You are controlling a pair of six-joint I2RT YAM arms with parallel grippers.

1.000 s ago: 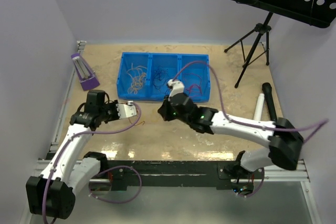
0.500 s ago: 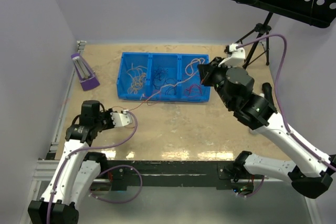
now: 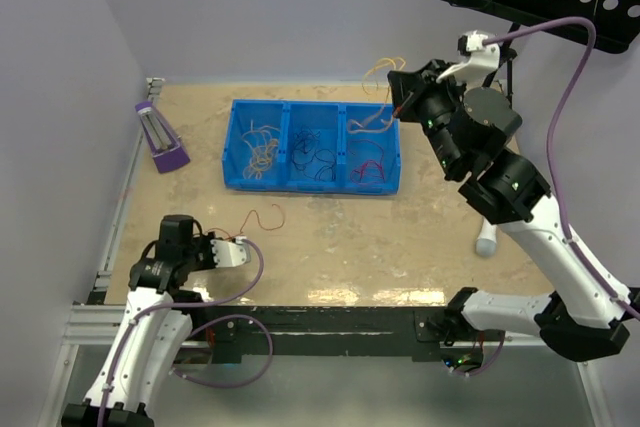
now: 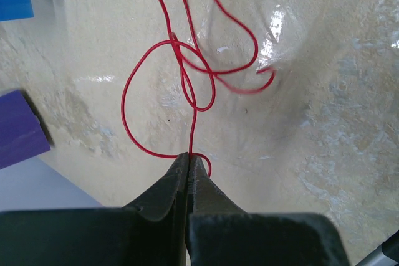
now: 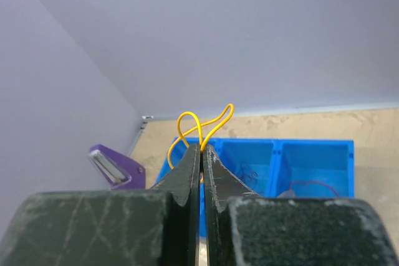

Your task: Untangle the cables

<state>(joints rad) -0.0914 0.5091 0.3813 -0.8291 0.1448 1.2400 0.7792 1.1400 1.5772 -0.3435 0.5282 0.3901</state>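
Note:
My left gripper (image 3: pixel 243 244) is low at the near left, shut on a thin red cable (image 4: pixel 187 85) that loops out over the table; the same cable shows in the top view (image 3: pixel 262 217). My right gripper (image 3: pixel 398 107) is raised high over the right end of the blue bin (image 3: pixel 312 185), shut on a yellow cable (image 5: pixel 202 126) whose loops stick out past the tips, and pale strands (image 3: pixel 372 119) hang from it toward the bin. The two cables are apart. More cables lie in the bin's three compartments.
A purple holder (image 3: pixel 160 139) lies at the far left. A black tripod (image 3: pixel 480 77) with a perforated tray stands at the far right. A white cylinder (image 3: pixel 486 241) lies on the table under the right arm.
The right arm swung from the table's middle up and to the far right, pulling the yellow cable away. The left gripper drew back toward me with the red cable. The cables separated.

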